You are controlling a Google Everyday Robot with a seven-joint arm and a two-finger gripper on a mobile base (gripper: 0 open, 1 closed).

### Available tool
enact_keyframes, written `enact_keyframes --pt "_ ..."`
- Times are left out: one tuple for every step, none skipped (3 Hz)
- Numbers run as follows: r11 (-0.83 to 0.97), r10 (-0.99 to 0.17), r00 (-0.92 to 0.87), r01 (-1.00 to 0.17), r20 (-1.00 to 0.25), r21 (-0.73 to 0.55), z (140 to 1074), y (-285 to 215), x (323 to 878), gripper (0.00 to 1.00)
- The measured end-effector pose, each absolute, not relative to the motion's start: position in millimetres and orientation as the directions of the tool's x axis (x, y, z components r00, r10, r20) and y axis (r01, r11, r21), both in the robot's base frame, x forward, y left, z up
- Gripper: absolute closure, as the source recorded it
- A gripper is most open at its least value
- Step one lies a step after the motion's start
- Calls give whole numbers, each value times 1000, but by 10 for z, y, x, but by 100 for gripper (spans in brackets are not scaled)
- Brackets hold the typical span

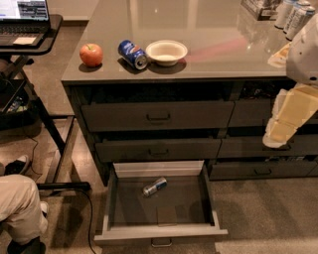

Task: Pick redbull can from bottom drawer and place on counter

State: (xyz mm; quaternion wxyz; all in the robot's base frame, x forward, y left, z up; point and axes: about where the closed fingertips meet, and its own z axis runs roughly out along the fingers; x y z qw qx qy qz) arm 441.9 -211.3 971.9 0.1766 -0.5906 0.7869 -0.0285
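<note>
A: Left side first, quick.

B: Laptop desk point(30, 34) in the upper left, a person's leg point(17, 203) cut off in the lower left. Neither matters for the task.

A: On the tabletop point(213, 34)?

B: Apple point(91, 54), then a blue soda can point(132, 54) on its side, then a white bowl point(166, 52). All three sit near the front left edge. The middle of the surface is bare. Tall cans point(295, 15) stand in the upper right corner, partly cropped.

A: Target?

B: The redbull can point(154, 187) lies on its side on the floor of the bottom drawer point(159, 232), which is pulled fully open at lower centre. The can is toward the back, just left of the middle, apart from all the walls.

A: Long axis?

B: Diagonal, lower left to upper right of the frame. One shiny end faces lower left.

A: End effector?

B: The end effector point(278, 134) is at the right edge, mid-height, in front of the right-hand drawers. It holds nothing, and it is open. The can is well apart from it, down and to the left. There is only one arm, so a long reach down-left, then probably a wrist turn to close across that diagonal.

A: Hidden bits?

B: The arm is cropped by the right edge, and the can's label is unreadable.
</note>
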Motion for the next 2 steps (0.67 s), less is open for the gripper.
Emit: enact_keyframes --pt "367 -904 -286 -900 -316 -234 9418 -1842 4527 0" --pt "443 -857 -348 -874 -379 -200 8897 -1503 4710 0"
